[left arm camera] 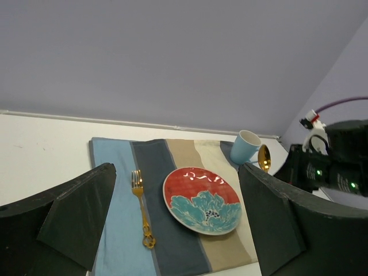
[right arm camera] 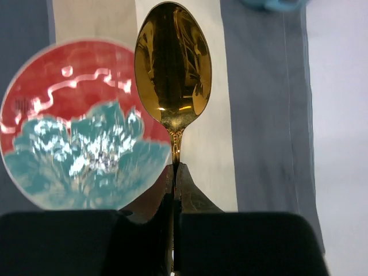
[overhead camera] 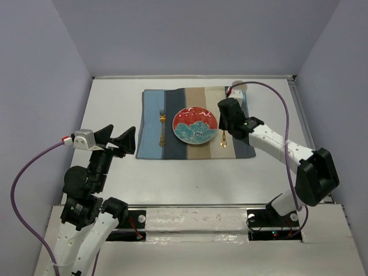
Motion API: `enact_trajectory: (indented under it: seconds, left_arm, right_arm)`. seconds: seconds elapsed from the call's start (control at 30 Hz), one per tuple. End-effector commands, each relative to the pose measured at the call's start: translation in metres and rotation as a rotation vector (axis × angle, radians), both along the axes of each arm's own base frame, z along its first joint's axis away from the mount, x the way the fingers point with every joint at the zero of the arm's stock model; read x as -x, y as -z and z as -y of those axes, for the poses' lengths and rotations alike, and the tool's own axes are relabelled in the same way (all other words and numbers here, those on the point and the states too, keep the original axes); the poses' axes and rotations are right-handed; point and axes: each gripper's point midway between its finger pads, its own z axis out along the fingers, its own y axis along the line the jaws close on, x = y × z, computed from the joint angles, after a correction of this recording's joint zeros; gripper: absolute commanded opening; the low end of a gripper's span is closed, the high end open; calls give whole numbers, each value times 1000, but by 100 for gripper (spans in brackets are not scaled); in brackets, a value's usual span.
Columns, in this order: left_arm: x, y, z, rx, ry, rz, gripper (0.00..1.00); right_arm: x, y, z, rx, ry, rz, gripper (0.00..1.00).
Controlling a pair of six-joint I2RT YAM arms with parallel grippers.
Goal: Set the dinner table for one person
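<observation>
- Right gripper (right arm camera: 174, 178) is clamped tight on the gold spoon (right arm camera: 172, 63), pinching the neck just below the bowl, so the bowl sticks out ahead where the wrist camera can line it up.
- The spoon hangs over the tan stripe of the mat (overhead camera: 150, 126), just right of the plate (overhead camera: 195, 124); that looks like its intended slot, mirroring the fork (overhead camera: 162, 125) lying on the blue stripe to the plate's left.
- The left wrist view suggests the bowl is clear of the cloth; contact cannot be told for sure.
- A blue cup (left arm camera: 246, 146) stands at the mat's far right corner, just beyond the spoon, so a straight lowering looks wiser than any push forward.
- Left gripper (overhead camera: 118, 138) hovers with jaws spread wide, holding nothing, off the mat's near left corner and out of the way.
- The table (overhead camera: 115, 103) lies white beneath it all, the mat centred toward its far side.
- Judgement: the setting is nearly done; the spoon needs laying down and letting go.
</observation>
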Motion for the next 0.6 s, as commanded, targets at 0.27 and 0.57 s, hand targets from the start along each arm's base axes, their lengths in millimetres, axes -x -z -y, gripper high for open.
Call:
enact_trajectory:
  seconds: [0.27,0.57]
  left_arm:
    - [0,-11,8,-6,39,43,99]
    - [-1,-11,7,-5,31,39,99]
  right_arm:
    - [-102,12,10,-14,-107,8,0]
    - [-119,46,17,-26,-108,-57,0]
